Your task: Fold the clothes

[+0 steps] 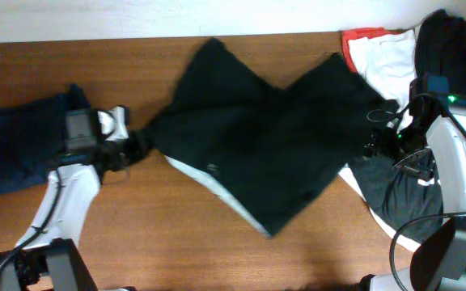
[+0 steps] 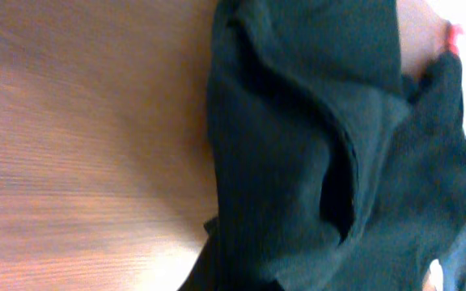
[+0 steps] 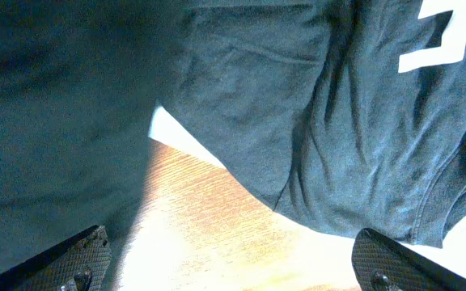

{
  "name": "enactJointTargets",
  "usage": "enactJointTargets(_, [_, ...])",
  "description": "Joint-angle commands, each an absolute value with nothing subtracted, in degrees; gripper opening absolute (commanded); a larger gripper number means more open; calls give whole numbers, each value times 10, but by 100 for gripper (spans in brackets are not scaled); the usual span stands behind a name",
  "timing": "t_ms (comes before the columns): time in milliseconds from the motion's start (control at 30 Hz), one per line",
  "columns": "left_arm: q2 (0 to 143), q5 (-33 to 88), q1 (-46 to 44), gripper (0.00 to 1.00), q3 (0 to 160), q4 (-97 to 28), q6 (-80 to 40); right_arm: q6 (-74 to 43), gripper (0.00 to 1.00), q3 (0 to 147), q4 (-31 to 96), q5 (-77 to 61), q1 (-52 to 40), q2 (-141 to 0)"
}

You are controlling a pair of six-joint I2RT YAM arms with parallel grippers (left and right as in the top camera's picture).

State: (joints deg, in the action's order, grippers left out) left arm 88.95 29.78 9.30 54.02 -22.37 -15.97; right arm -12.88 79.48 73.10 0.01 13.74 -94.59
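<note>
Near left tool (image 1: 140, 144): folded navy garment (image 1: 23, 149) | far right: clothes pile (image 1: 387, 56)

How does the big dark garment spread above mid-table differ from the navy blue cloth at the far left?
The dark green-black garment is far larger and opened out; the navy blue cloth is a compact folded bundle. The dark garment shows a white edge; the navy cloth looks plain. The left gripper seems to hold the dark garment's corner in its fingers; nothing holds the navy cloth. Only the navy cloth rests on the wooden table.

Dark rumpled garment (image 2: 314, 145) above wooden table (image 2: 79, 145)
</note>
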Motion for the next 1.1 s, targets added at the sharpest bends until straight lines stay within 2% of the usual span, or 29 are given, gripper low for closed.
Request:
enactJointTargets(0, [888,295,159,11,553,-154,-161,-131,99,796,731,7,140,-945])
enactJointTargets(67, [888,298,164,99,563,-146,-171,-131,99,796,731,6,139,-945])
enactJointTargets(133, [888,322,161,99,564,-224,-171,-131,99,796,731,-1,139,-945])
enactJointTargets(167, [888,322,149,99,564,-304,-171,-131,99,796,730,-6,139,-945])
enactJointTargets(267, [888,322,60,99,554,-487,-171,-129,99,795,721,-20,139,-947])
enactJointTargets(367, [888,323,-44,99,521,-482,-214,-123,98,795,723,-28,139,-962])
enactJointTargets(500, [888,324,-222,99,462,-409,-413,-123,99,794,722,-28,139,-965])
enactJointTargets(600, [888,321,-305,98,424,-339,-524,-123,99,794,725,-28,139,-965])
enactJointTargets(633, [888,314,-313,95,414,-324,-539,-123,99,794,725,-28,139,-965])
enactJointTargets(667, [888,297,-317,83,403,-305,-546,-123,99,794,725,-28,139,-965])
enactJointTargets(700, [888,280,-317,63,398,-276,-546,-123,99,794,725,-28,139,-965])
enactJointTargets(733, [888,286,-317,58,398,-267,-550,-123,99,794,725,-28,139,-965])
enactJointTargets(767, [888,295,-317,58,398,-269,-561,-123,99,794,725,-28,139,-965])
enactJointTargets(833, [888,320,-328,67,398,-286,-586,-123,99,794,725,-28,139,-965])
enactJointTargets(967, [891,267,-363,68,386,-283,-653,-123,99,794,725,-28,139,-965])
enactJointTargets(1033, [891,211,-363,47,385,-275,-651,-123,99,794,725,-28,139,-965])
enactJointTargets(1067, [891,216,-363,30,385,-276,-650,-123,99,794,726,-28,139,-965])
